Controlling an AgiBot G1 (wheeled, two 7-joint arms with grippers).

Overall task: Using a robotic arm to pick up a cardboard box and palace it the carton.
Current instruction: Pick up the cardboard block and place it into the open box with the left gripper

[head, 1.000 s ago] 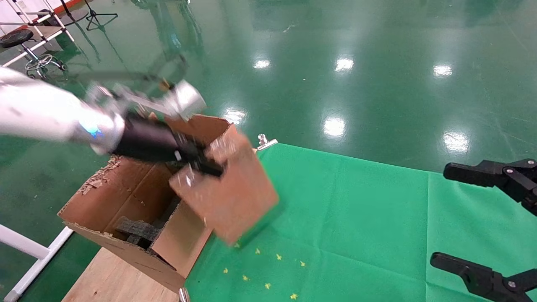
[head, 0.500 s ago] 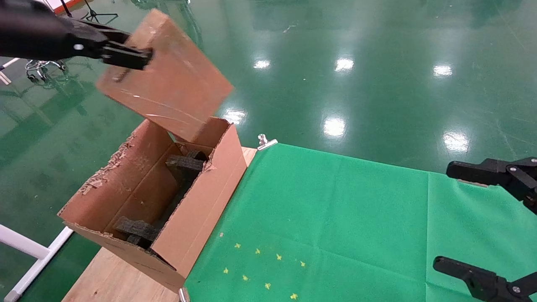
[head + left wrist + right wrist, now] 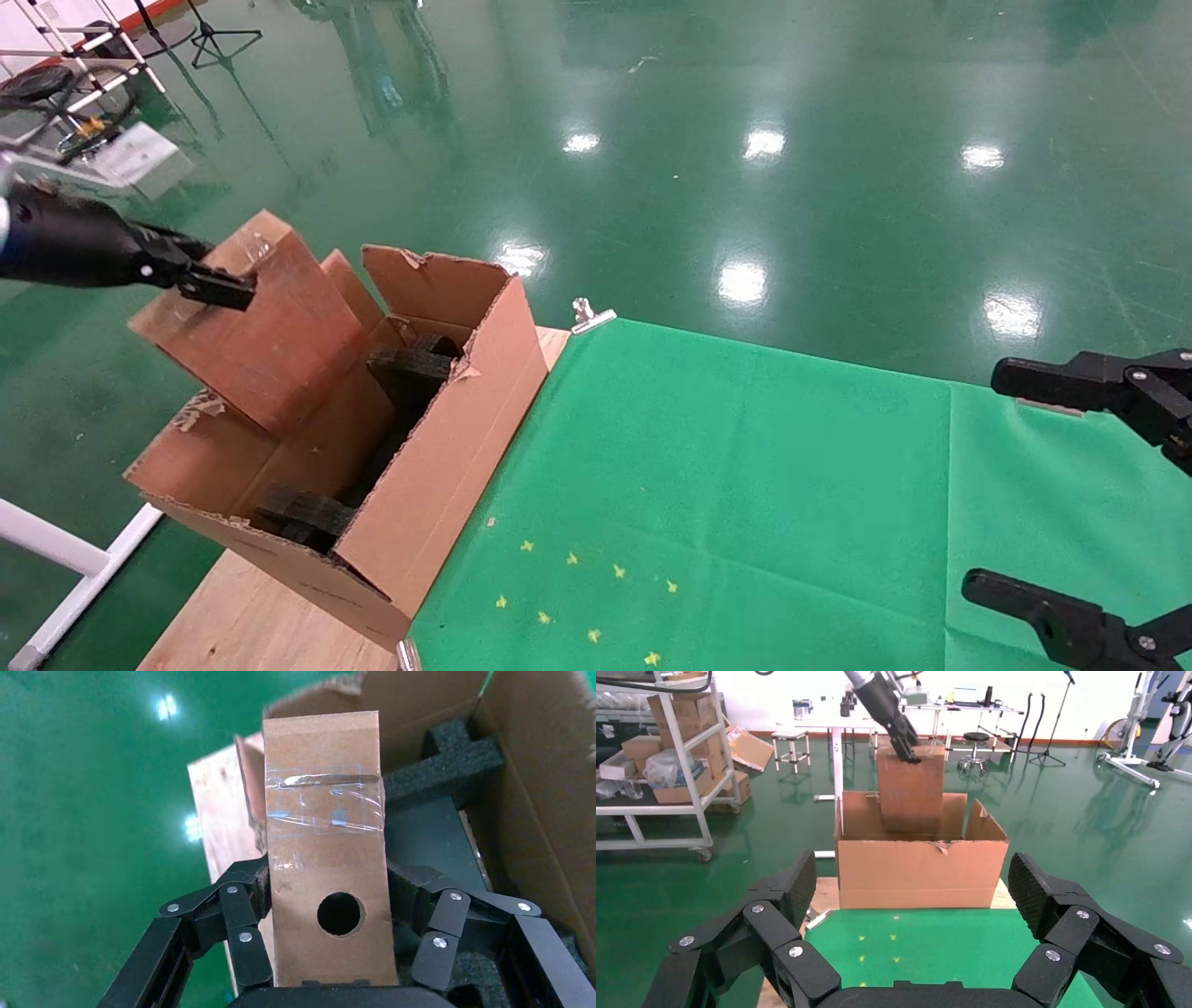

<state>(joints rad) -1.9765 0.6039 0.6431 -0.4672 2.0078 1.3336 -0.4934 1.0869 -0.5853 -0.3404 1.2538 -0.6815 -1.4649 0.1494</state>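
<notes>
We see the carton (image 3: 410, 522) standing at the left end of the green cloth (image 3: 764, 485). Our left gripper (image 3: 219, 287) pinches the cardboard box (image 3: 256, 340) by its upper end, the lower end dipping inside the carton. Our right gripper (image 3: 916, 903) hangs wide open, holding nothing, over the cloth.

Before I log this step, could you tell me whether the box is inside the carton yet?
Partly: the left claw holds the box, lower end inside the carton.
</notes>
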